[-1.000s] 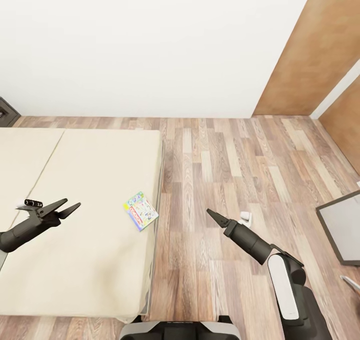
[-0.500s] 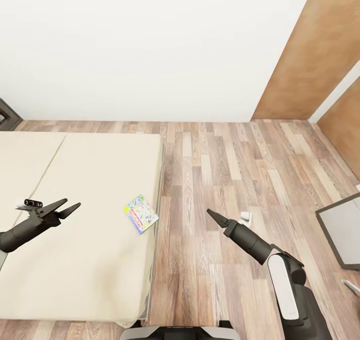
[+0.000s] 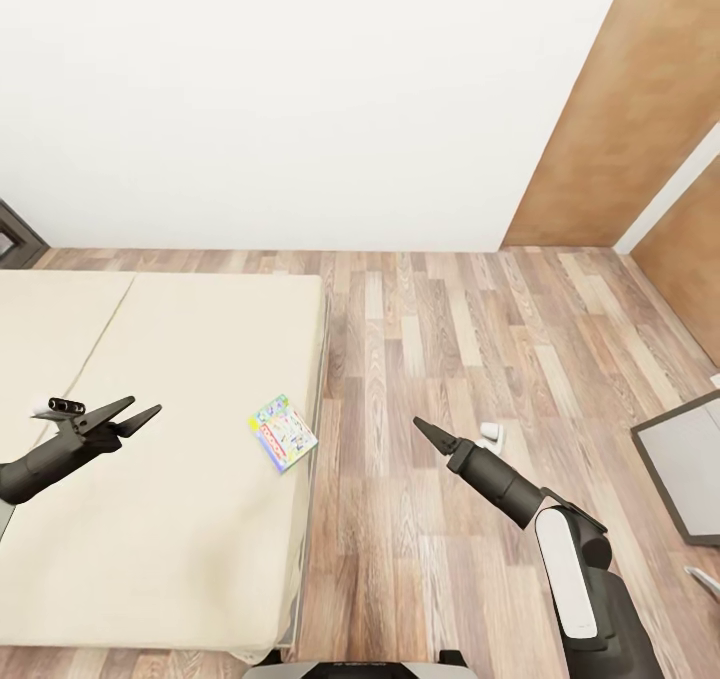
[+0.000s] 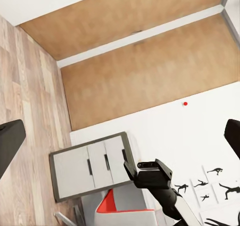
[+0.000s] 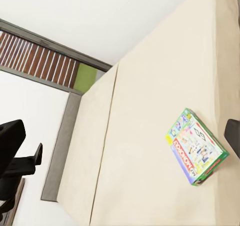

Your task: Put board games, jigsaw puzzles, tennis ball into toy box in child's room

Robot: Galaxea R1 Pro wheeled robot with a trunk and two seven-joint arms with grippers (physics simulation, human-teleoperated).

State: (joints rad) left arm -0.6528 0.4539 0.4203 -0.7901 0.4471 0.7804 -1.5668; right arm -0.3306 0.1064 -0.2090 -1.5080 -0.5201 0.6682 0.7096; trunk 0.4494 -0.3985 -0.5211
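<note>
view slid down slightly: base backing/tilting | thin pale-green printed board game unmoved at cream bed edge | left gripper spread, right gripper spread, both empty | pickup pending

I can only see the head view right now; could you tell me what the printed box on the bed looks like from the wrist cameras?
Observer: The right wrist view shows the board game lying flat on the bed, with green edges and a red band down its cover.
Operator: Thank you. What stands beyond the bed's far end?
Observer: A dark-framed window with reddish-brown slats.
Operator: And what does the left wrist camera face?
Observer: A grey cabinet with drawer fronts, and black silhouette pictures on the wall.
</note>
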